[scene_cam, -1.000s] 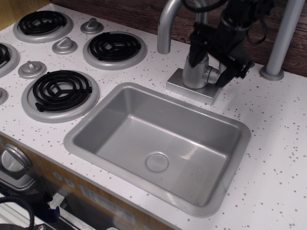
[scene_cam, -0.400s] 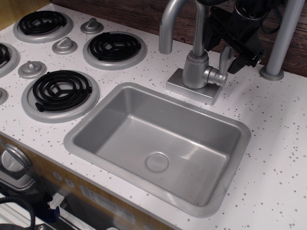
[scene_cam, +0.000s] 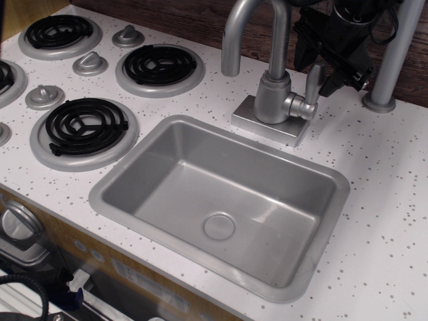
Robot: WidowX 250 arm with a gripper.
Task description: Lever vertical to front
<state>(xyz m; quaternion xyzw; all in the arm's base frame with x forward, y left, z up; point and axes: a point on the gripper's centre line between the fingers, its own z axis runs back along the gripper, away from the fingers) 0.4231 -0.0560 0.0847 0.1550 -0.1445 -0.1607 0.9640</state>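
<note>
Lifted slightly higher now, the pincer is partly cut off above the lever; its opening cannot be told. Below lies the speckled white counter.

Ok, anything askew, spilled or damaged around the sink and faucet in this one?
Nothing stands out. The sink looks dry and empty, the lever stands upright on the faucet, and the gripper sits just behind it.

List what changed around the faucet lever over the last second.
The tool moved off the lever and drew up and back, so it now hangs just behind it. The lever stands upright, uncovered. Faucet spout, sink and burners stayed put.
</note>
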